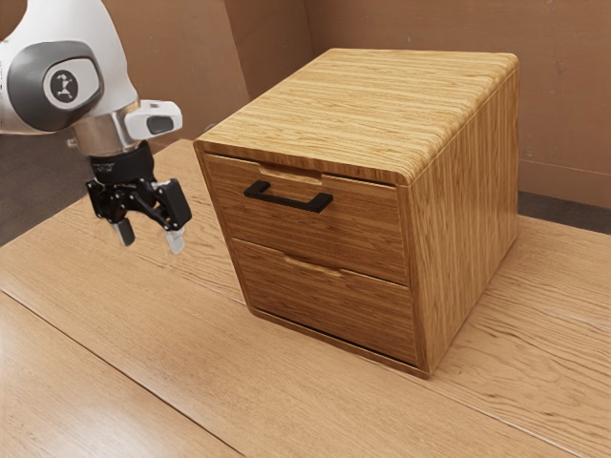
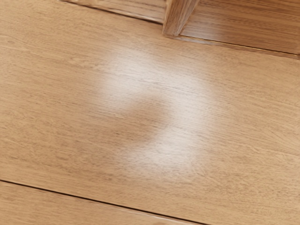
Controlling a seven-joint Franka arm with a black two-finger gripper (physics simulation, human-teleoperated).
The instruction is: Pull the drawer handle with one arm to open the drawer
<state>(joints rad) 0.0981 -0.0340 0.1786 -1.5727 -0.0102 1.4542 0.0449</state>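
handle (image 1: 287, 197) lies to the exterior view's right of spread end effector (image 1: 150, 239), apart.

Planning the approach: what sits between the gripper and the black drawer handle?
Nothing: in the exterior view the stretch from the gripper to the handle is bare, with just tabletop below.

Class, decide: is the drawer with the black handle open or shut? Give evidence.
Shut. The top drawer lies flush with the cabinet front; the open gripper hangs apart from the black handle.
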